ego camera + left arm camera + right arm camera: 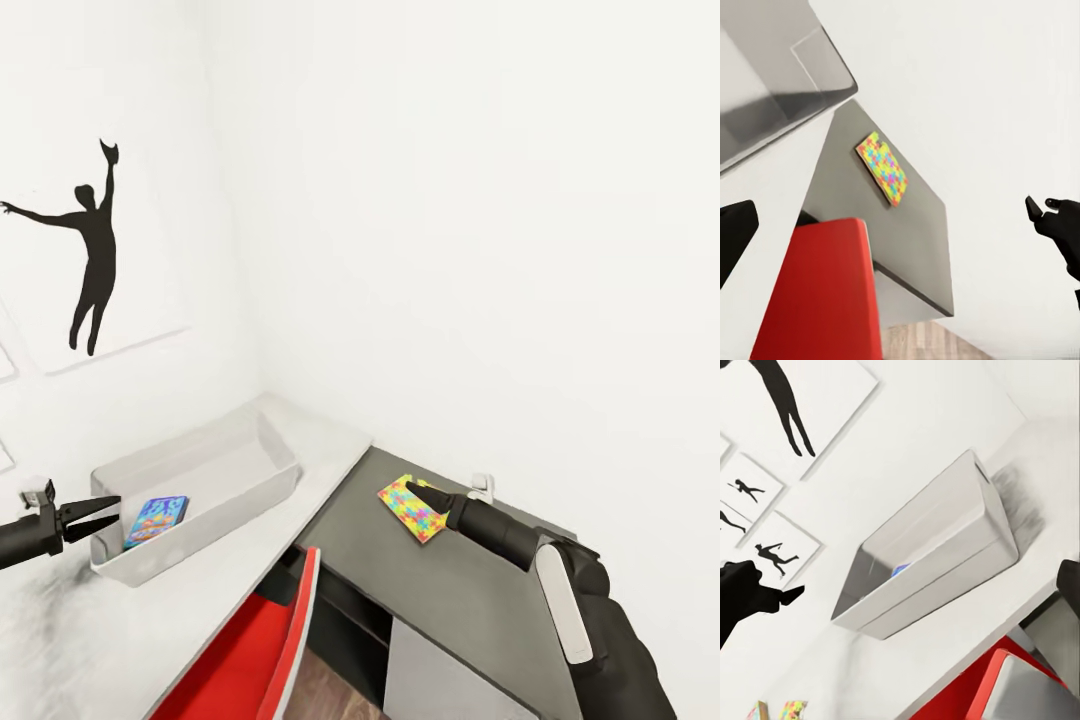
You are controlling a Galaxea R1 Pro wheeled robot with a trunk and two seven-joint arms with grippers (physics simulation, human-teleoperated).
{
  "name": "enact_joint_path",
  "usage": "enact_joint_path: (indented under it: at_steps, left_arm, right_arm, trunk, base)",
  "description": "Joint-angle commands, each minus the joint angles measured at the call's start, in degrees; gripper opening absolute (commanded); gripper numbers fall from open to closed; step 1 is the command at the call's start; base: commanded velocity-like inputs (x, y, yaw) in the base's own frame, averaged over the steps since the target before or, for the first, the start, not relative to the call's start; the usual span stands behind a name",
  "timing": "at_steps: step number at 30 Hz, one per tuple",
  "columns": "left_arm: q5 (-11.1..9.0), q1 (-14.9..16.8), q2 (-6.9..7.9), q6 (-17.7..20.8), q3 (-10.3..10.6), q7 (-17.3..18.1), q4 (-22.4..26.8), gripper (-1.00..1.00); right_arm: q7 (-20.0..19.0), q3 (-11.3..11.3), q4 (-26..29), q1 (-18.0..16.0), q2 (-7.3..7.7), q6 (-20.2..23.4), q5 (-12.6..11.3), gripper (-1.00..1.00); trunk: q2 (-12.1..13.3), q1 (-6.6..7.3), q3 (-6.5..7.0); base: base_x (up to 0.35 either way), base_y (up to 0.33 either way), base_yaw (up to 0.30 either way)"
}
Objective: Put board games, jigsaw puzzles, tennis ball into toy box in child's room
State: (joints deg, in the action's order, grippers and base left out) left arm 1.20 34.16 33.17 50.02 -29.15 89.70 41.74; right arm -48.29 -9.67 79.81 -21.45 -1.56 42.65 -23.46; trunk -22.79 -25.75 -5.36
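Observation:
The pale grey toy box [262,452] stands on the white table [250,570] by the wall, with one blue-covered board game [156,520] lying inside it. My left gripper [108,512] is open, and its fingertips are at the box's near end rim. A jigsaw puzzle [412,508] lies flat on the dark grey desk top [450,600] to the right, also seen in the left wrist view [885,169]. My right gripper [420,492] hovers well clear of the puzzle. Its fingers [757,592] are spread wide and hold nothing. The right wrist view shows the toy box [937,562] from the side.
A red chair [250,650] is tucked in under the table's front edge between the arms. Black silhouette pictures [95,250] hang on the left wall. A small white fitting [483,487] sits against the wall behind the puzzle. White walls close the corner.

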Motion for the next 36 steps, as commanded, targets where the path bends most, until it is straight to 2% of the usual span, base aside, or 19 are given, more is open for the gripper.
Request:
enact_joint_path:
  at_steps: [1, 12, 36]
  left_arm:
    - [0.13, 0.05, 0.03, 0.61, -0.07, 0.3, 0.01, 1.0]
    - [0.12, 0.04, 0.22, 0.61, -0.12, 0.3, 0.01, 1.0]
    - [0.12, 0.03, 0.14, 0.6, 0.06, 0.3, 0.01, 1.0]
  right_arm:
    - [-0.14, -0.11, -0.01, -0.08, -0.05, 0.33, -0.09, 1.0]
    - [-0.21, -0.15, -0.01, -0.09, -0.03, 0.28, -0.11, 1.0]
    - [-0.23, -0.18, -0.71, -0.09, -0.03, 0.19, -0.1, 1.0]
  trunk:
    - [-0.12, -0.04, -0.06]
    - [-0.12, -0.04, 0.7]
    - [-0.12, -0.04, 2.35]
  base:
    - [-0.06, 0.0, -0.211]
    - [-0.182, 0.0, -0.211]
    - [-0.055, 0.0, -0.211]
